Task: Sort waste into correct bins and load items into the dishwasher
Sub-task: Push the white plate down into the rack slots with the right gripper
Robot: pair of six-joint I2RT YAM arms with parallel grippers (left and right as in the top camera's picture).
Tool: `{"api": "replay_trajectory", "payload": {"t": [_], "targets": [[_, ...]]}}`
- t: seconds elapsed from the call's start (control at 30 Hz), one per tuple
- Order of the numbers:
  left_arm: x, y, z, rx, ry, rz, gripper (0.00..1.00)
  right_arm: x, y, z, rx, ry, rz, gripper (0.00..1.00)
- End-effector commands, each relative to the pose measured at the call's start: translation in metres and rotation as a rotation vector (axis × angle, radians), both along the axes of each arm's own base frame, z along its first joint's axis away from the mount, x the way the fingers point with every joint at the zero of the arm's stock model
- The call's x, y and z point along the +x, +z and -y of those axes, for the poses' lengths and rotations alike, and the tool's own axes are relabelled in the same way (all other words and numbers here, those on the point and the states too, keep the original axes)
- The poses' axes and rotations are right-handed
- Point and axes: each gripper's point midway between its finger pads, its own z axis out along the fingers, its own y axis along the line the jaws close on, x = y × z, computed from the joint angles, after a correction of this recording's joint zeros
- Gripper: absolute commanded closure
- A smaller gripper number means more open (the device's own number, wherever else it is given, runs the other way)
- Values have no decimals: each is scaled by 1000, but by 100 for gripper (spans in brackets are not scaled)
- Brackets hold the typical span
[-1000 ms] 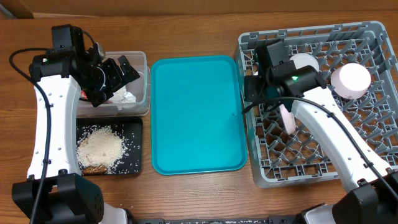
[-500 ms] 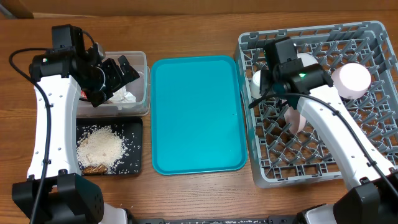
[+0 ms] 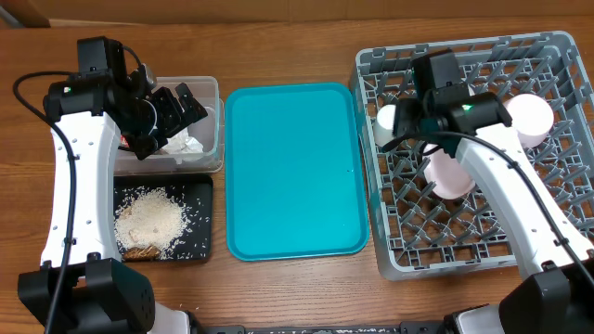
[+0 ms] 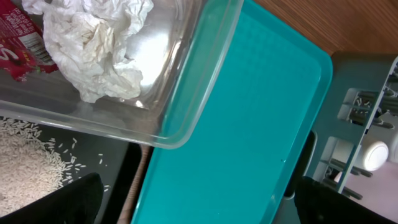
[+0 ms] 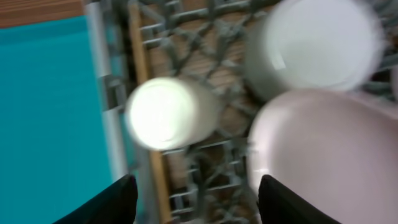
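Observation:
My left gripper [image 3: 176, 121] hangs open and empty over the clear tub [image 3: 215, 121]; in the left wrist view [image 4: 208, 202] its jaws stand wide apart. The tub [image 4: 186, 118] holds the crumpled white tissue [image 4: 93, 43] and the red wrapper [image 4: 22, 37]. Rice [image 3: 148, 221] lies in the black tray [image 3: 200, 190]. My right gripper [image 3: 418, 130] is open and empty above the grey rack [image 3: 371, 70]. In the blurred right wrist view it [image 5: 196, 202] hangs over the white cup [image 5: 168, 112], a whitish bowl [image 5: 314, 43] and the pink plate [image 5: 329, 149].
The teal serving tray [image 3: 292, 172] lies between the bins and the rack. A second bowl [image 3: 534, 116] sits at the rack's far right. The plate [image 3: 452, 176] leans among the pegs, and the cup [image 3: 388, 119] sits by the rack's left wall.
My right gripper has moved right and back over the rack. The pink plate has shifted right and shows more of its face. The left arm has not moved.

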Motion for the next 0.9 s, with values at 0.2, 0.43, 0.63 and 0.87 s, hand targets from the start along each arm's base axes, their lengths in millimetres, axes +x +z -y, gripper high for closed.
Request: {"api": "replay_trajectory", "payload": {"t": [0.2,0.43,0.63,0.87], "targets": [[2,18,-1,13,6,52,0,-25,-4,-57,225,151,-105,41],[2,18,-1,13,6,52,0,-30,-14,-71,201,186,-135,42],[2,18,-1,13,6,52,0,-25,-35,-62,101,159,-159,52],[2,18,-1,13,6,52,0,-23,-62,-63,83,154,-224,53]]}}
